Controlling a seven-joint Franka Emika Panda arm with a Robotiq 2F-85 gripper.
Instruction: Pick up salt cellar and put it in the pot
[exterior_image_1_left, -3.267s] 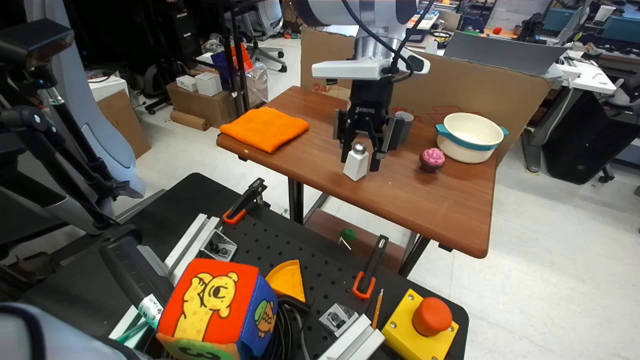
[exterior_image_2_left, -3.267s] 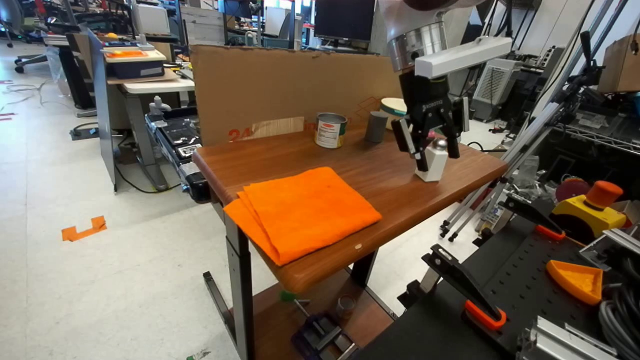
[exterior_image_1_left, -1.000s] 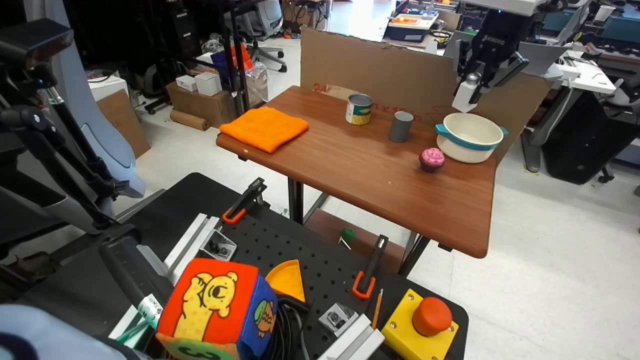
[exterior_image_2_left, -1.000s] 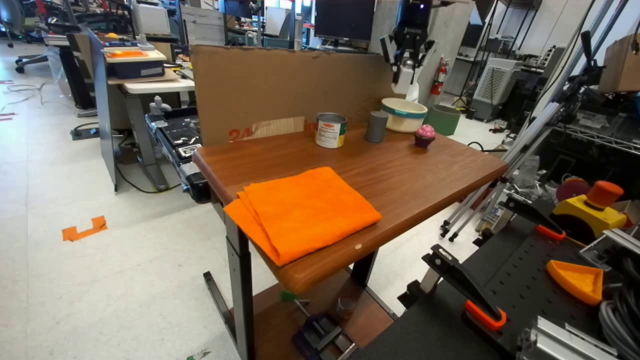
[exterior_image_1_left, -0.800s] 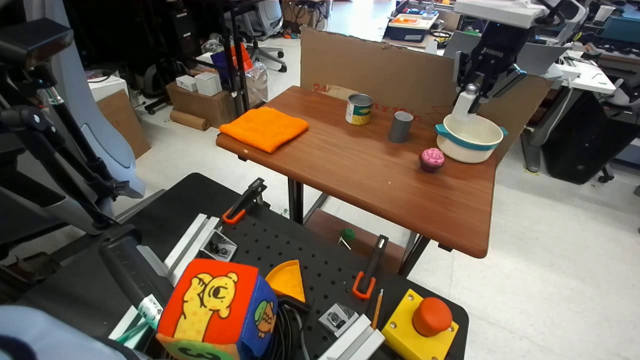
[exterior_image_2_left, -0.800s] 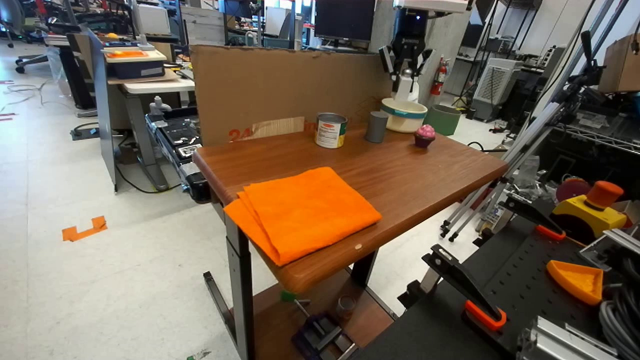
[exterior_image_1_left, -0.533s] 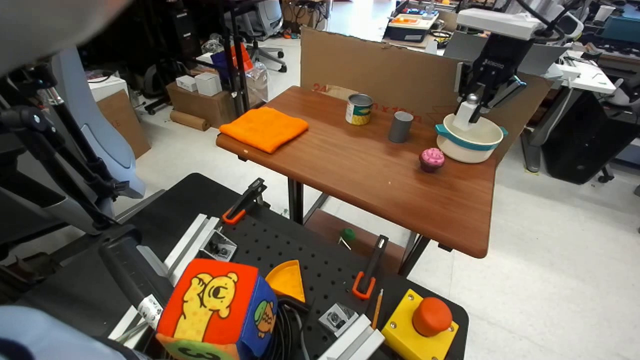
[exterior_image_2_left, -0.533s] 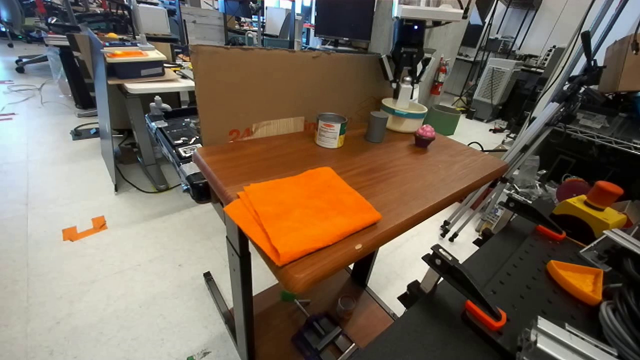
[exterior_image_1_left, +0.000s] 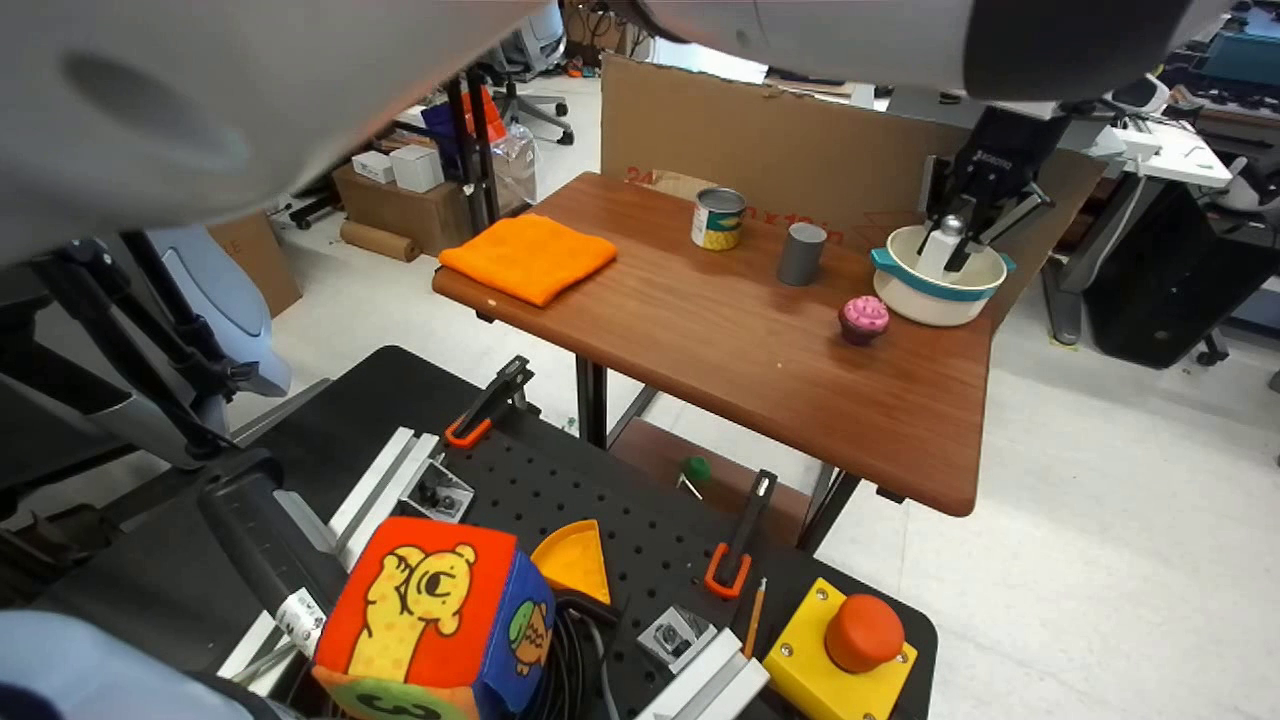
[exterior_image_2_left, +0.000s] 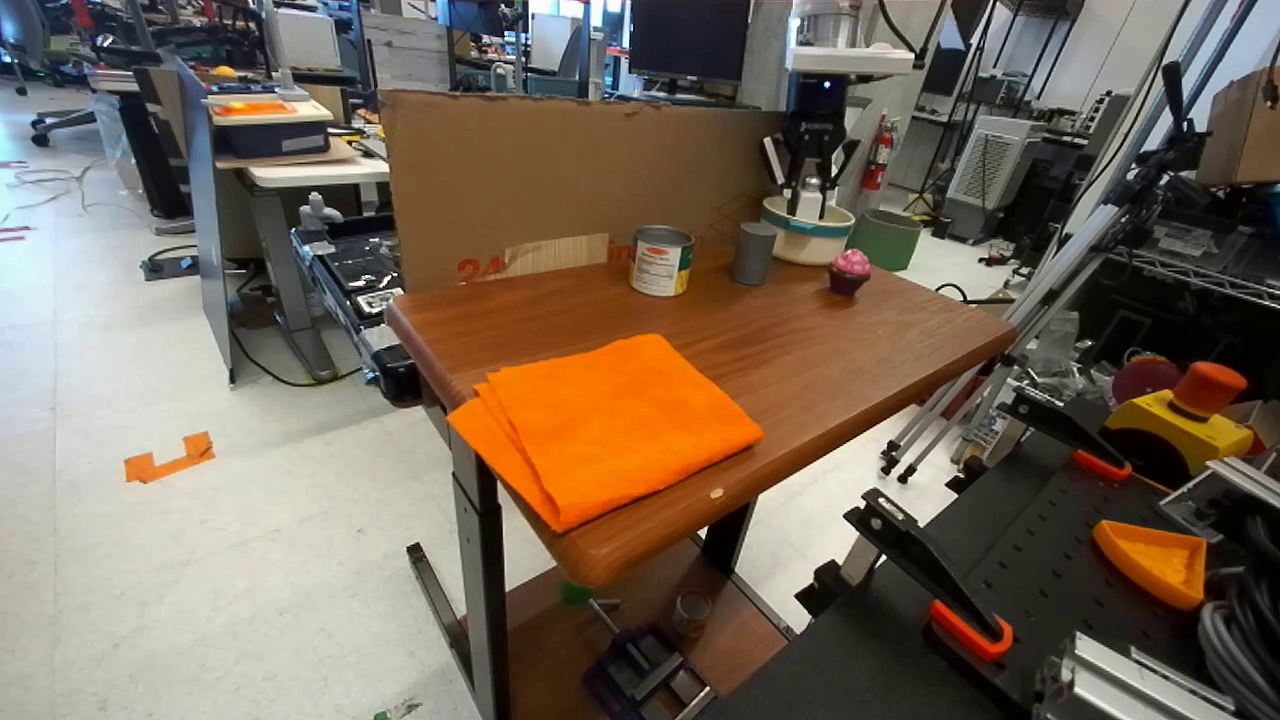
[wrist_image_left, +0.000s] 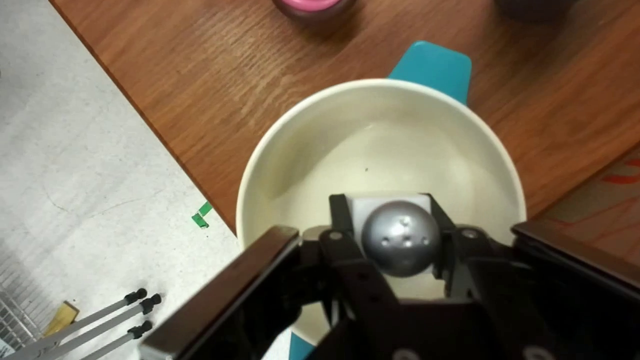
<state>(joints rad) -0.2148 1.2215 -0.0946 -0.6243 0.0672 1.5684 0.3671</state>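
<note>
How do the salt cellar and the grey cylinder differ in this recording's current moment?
Look: the salt cellar is white with a domed silver top; the grey cylinder is all grey. State: the gripper holds the salt cellar partly inside the pot; the grey cylinder stands on the table. Both are smaller than the pot.

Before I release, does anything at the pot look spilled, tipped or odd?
One small oddity: a dark speck inside the pot, in the wrist view; I can't tell what it is. Otherwise nothing stands out: the salt cellar looks straight in the end effector.
</note>
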